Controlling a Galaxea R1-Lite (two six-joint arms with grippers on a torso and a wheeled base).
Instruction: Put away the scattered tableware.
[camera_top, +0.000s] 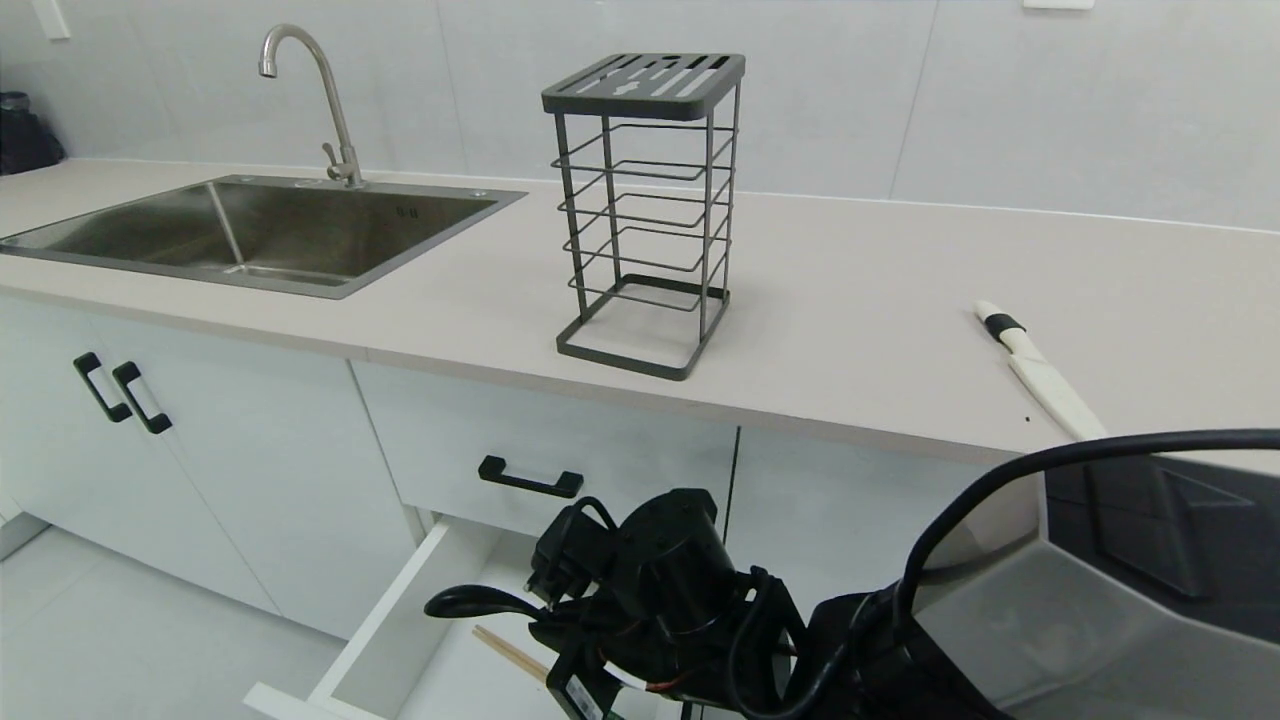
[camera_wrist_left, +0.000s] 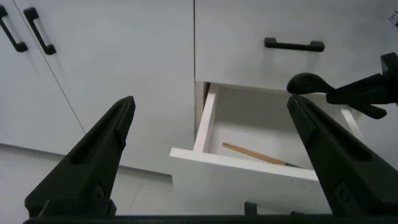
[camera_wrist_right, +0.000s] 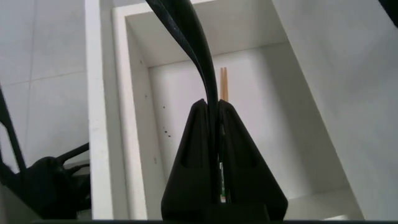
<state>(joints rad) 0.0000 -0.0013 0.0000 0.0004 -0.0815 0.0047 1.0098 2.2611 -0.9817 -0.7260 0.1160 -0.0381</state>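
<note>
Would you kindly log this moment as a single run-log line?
right gripper: shut on black spoon, over open drawer | left gripper: open, empty | chopsticks: in drawer | knife: on counter

The spoon (camera_top: 470, 601) was black, the drawer (camera_top: 382, 618) white, the chopsticks (camera_top: 510, 652) pale tan, the rack (camera_top: 645, 215) dark grey, the knife (camera_top: 1045, 385) white, black-banded.

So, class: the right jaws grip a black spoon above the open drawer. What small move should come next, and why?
Probably lower the right jaws slightly and open them, releasing the black spoon into the drawer: it hangs above the drawer's floor, where chopsticks already lie.
</note>
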